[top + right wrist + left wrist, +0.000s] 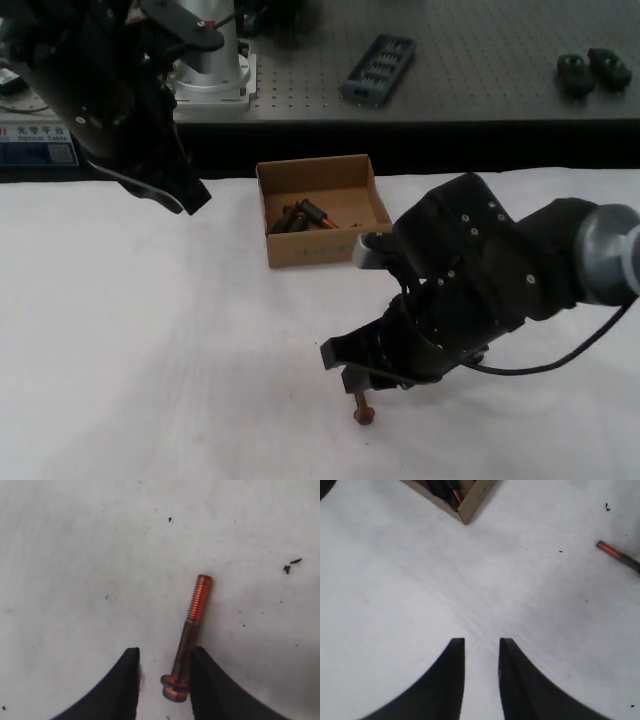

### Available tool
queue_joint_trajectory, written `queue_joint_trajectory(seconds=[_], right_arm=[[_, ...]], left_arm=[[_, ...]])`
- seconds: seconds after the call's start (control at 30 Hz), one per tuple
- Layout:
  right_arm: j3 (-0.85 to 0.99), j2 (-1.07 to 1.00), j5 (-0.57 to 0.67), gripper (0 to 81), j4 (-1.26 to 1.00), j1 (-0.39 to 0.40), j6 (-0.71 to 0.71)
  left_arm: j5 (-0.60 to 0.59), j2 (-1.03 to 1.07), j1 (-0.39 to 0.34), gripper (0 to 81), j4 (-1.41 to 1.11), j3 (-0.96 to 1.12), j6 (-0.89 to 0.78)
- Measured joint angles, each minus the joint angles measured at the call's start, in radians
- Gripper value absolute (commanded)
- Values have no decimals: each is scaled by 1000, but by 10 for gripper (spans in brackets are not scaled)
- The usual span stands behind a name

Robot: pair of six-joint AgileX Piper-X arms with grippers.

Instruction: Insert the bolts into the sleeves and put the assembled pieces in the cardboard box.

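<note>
A copper bolt (192,625) lies flat on the white cloth, its head below the tips of my right gripper (165,651). That gripper is open; the bolt lies below the fingers, not yet touched. In the high view the bolt (362,409) sits just under the right gripper (356,384), near the cloth's front edge. The cardboard box (312,250) stands at the middle back and holds several dark assembled pieces (298,215). My left gripper (481,641) hangs open above bare cloth with nothing in it. Its view catches the box corner (470,507) and the bolt (612,551).
The left arm (130,120) is raised at the far left, over the cloth near its back edge. On the dark bench behind are a metal base (215,70), a blue rack (378,68) and two green-black parts (593,70). White cloth (150,330) stretches across the left half.
</note>
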State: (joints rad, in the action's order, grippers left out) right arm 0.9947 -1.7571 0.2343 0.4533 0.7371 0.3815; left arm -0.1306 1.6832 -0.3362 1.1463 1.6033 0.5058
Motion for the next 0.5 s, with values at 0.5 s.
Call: queue_joint_trajectory(seconds=[0.5], right_arm=[[39,-66,-38,139,197,-2,-202]], left_arm=[[0,-53,0,179,2,0,2]])
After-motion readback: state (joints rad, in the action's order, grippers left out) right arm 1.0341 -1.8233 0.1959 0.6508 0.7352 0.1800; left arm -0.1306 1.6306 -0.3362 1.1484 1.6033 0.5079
